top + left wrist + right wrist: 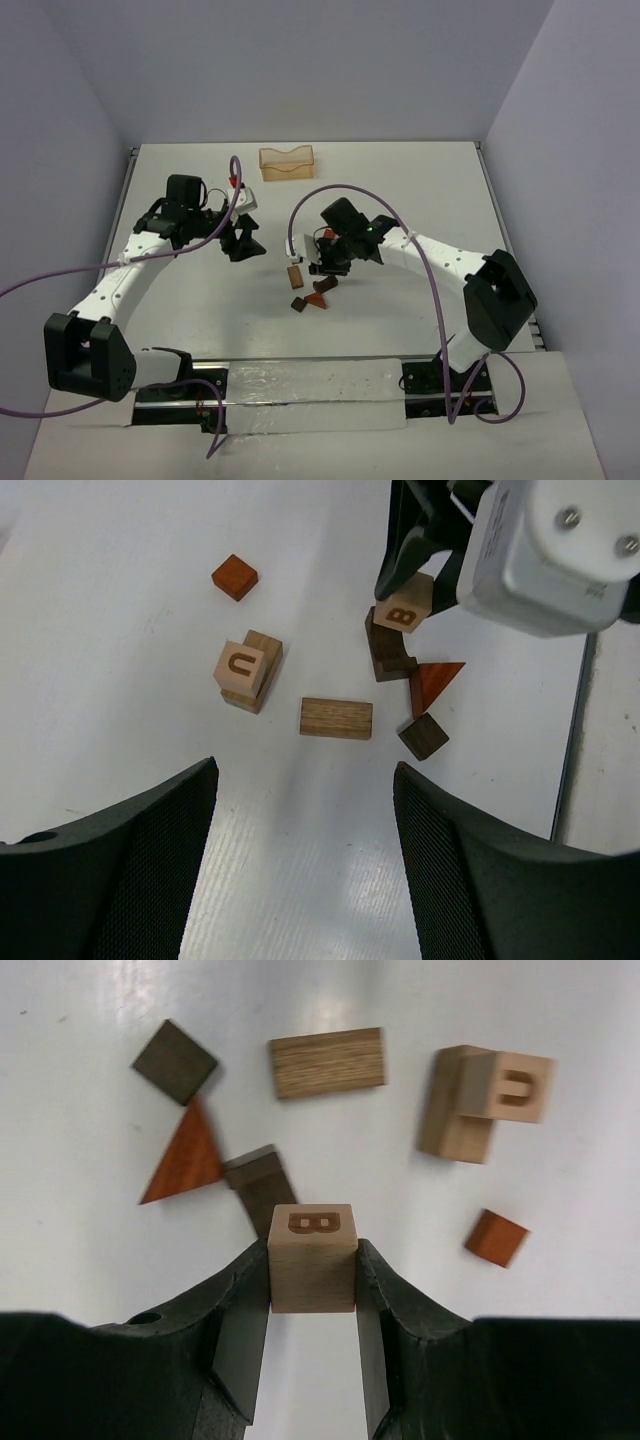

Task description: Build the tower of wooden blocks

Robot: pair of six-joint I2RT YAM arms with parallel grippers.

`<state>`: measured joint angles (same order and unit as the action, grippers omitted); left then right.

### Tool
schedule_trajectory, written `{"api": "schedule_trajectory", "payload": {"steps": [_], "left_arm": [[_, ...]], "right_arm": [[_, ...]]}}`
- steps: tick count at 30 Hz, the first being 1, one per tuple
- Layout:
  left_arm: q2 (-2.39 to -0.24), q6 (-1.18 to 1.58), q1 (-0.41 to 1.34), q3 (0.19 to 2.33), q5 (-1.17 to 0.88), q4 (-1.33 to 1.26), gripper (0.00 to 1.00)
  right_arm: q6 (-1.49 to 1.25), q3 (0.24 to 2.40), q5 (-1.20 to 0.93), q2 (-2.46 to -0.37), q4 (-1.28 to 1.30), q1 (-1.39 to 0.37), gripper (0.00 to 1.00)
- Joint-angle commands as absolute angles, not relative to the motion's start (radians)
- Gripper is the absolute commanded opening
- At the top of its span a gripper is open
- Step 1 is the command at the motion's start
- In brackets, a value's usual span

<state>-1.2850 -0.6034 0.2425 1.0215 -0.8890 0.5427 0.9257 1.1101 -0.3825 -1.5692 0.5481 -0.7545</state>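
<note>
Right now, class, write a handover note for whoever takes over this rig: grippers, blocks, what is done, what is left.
Left gripper: open, empty, hovering.
Right gripper: shut on the B cube, held beside the dark block.
Done: U cube stacked on a tan cuboid.
Left: wedge, flat tan cuboid, dark cube and red-brown cube lie loose; tower unfinished.

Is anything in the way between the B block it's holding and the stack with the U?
Nothing visible: only bare table lies between the B block and the U stack.
</note>
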Motion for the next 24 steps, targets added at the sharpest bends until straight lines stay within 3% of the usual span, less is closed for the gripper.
{"api": "schedule_trajectory", "payload": {"steps": [1,3,8,24], "left_arm": [[-1.330,-0.528,0.192,1.074,-0.977,0.466,0.79],[-1.360,-0.520,0.172,1.099,-1.006,0.480,0.81],[-1.398,-0.494,0.108,1.119,-1.067,0.487,0.99],[-1.414,-0.465,0.084,1.111,-1.055,0.460,0.99]], "right_arm": [[0.927,1.213,-0.383,-1.589,0.555,-0.713,0.20],[0.919,1.240,-0.377,-1.631,0.546,-0.692,0.19],[0.903,1.337,-0.363,-1.724,0.537,-0.675,0.19],[0.885,1.514,-0.339,-1.901,0.592,-0.676,0.19]]}}
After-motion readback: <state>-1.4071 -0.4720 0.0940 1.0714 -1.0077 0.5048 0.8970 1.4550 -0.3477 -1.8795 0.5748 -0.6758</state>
